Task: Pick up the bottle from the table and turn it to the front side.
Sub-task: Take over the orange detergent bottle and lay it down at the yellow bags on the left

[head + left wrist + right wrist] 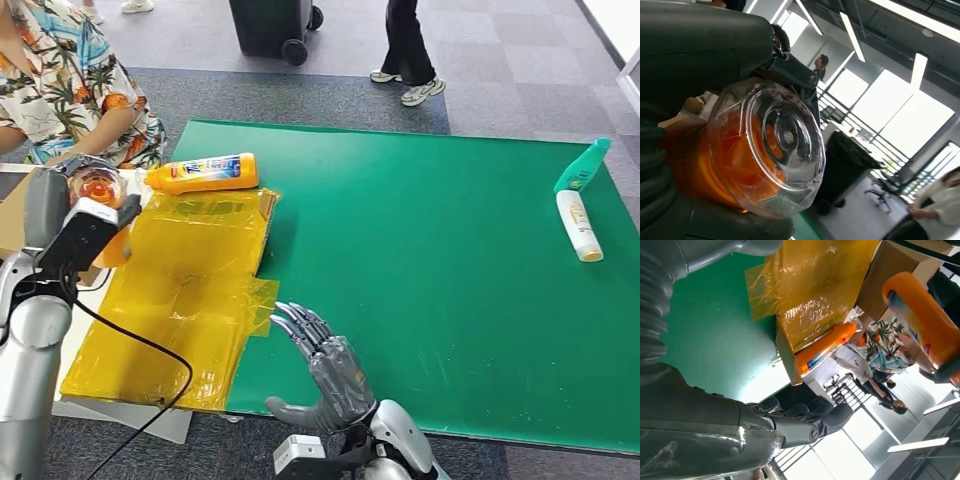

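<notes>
the left hand (72,215) grips an orange bottle (753,150), raised at 9 o'clock off the table (453,250), clear cap toward its wrist camera. the right hand (324,365), fingers spread and holding nothing, hovers at 6 o'clock, well apart.

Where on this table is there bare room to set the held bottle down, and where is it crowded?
The widest free patch is the green mat between the yellow film sheet and the two bottles at the far right, white and green. The right hand is over its near edge. The film's far edge holds an orange bottle; the left hand grips another above it.
</notes>
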`<action>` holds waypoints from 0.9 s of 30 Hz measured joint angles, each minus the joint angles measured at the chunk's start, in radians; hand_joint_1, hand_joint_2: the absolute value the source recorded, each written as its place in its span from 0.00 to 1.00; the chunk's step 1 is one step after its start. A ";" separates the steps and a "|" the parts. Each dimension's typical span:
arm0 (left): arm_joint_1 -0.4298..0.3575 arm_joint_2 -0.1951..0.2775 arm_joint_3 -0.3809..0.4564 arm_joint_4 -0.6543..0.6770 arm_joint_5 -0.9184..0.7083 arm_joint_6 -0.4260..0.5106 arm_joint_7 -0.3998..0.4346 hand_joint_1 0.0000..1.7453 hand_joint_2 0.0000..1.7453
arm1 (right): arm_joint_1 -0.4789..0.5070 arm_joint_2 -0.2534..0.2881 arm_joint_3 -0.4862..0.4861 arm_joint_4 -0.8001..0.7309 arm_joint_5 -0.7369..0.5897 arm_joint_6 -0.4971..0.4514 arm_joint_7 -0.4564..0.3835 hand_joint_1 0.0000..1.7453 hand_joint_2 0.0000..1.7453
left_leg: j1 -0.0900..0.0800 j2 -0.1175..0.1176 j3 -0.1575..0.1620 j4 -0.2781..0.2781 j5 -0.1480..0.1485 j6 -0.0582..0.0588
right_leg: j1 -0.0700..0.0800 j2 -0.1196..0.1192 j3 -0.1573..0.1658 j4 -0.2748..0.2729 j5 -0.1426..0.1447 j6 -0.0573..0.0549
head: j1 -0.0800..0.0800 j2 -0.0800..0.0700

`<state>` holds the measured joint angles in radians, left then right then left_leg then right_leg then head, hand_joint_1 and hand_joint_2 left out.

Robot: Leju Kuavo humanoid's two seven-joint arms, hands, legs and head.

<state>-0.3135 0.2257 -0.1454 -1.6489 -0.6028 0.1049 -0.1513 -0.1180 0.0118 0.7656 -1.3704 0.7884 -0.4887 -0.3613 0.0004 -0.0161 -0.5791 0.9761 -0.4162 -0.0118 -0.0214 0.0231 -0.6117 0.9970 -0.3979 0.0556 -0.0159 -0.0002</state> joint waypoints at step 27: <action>-0.022 0.036 0.133 0.376 -0.343 0.235 0.028 0.00 1.00 | -0.003 0.005 0.016 -0.030 0.018 0.043 0.009 0.00 1.00 | 0.003 0.003 0.000 0.000 0.002 -0.004 | 0.003 0.003 -0.001 0.000 0.002 -0.003 | 0.000 0.000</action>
<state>-0.3359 0.2622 -0.0128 -1.2725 -0.9460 0.3399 -0.1230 -0.1205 0.0168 0.7814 -1.4008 0.8061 -0.4459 -0.3527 0.0034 -0.0134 -0.5795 0.9761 -0.4140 -0.0157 -0.0184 0.0261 -0.6122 0.9970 -0.3955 0.0524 -0.0158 0.0000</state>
